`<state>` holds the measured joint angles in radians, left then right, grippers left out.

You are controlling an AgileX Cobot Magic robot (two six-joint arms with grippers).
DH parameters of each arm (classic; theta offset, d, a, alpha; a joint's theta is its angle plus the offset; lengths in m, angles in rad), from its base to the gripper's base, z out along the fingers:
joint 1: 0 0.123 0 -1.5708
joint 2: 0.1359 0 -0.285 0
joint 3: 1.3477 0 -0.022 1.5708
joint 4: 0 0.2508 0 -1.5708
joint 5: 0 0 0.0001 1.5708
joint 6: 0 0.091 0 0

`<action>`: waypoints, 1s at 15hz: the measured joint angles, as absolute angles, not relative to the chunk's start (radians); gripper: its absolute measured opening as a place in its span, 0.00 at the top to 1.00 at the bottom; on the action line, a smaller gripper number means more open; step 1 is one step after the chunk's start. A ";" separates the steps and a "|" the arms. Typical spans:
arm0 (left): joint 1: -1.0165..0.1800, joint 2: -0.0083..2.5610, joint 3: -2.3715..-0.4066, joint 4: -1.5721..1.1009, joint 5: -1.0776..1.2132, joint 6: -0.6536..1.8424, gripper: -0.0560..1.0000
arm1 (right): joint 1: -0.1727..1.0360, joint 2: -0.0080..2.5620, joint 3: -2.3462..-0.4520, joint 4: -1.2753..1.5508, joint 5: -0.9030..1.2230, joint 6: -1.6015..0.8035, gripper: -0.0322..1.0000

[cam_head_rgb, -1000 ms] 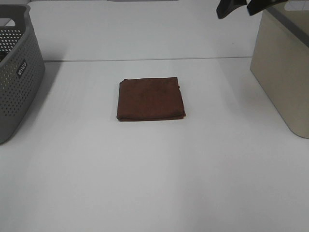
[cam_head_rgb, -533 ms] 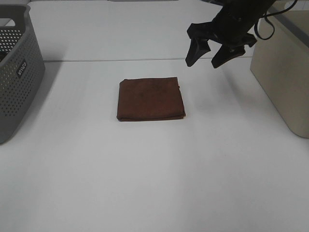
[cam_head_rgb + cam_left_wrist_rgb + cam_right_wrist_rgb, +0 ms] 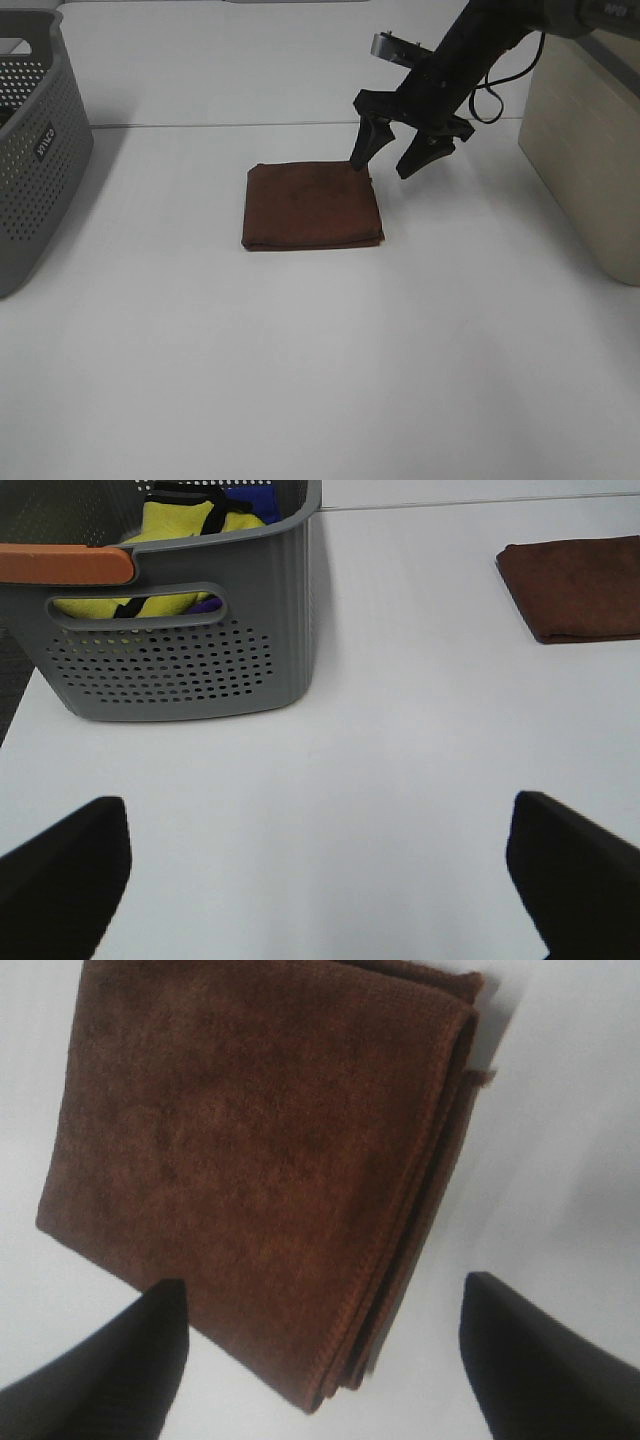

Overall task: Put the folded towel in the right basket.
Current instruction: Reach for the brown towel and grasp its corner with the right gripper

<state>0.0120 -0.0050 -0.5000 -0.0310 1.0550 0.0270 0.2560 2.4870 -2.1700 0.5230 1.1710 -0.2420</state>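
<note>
The folded brown towel (image 3: 312,205) lies flat on the white table, mid-view; it also shows in the left wrist view (image 3: 575,587) and fills the right wrist view (image 3: 260,1160). My right gripper (image 3: 388,161) is open and empty, its fingertips just above the towel's far right corner. One fingertip (image 3: 110,1370) is over the towel, the other (image 3: 540,1360) is over bare table. The beige right basket (image 3: 590,150) stands at the right edge. My left gripper (image 3: 320,880) is open and empty, low over the table near the grey basket; it is outside the exterior high view.
A grey perforated basket (image 3: 35,150) stands at the left edge; in the left wrist view (image 3: 190,650) it holds yellow and blue cloth. The white table (image 3: 320,360) stretches in front of the towel.
My right gripper has come down and to the left from the top right corner near the beige basket to the towel's far right corner, staying open. The towel has not moved.
</note>
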 joint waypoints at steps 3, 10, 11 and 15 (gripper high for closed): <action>0.012 -0.005 -0.500 -0.031 1.055 0.027 0.03 | 0.238 2.571 -2.212 0.577 1.171 -0.238 0.28; 0.012 -0.005 -0.500 -0.031 1.055 0.027 0.03 | 0.235 2.642 -2.222 0.716 1.138 -0.284 0.29; 0.012 -0.005 -0.500 -0.031 1.055 0.027 0.03 | 0.251 2.653 -2.226 0.733 1.121 -0.309 0.34; 0.012 -0.005 -0.500 -0.031 1.055 0.027 0.03 | 0.268 2.670 -2.226 0.724 1.099 -0.313 0.83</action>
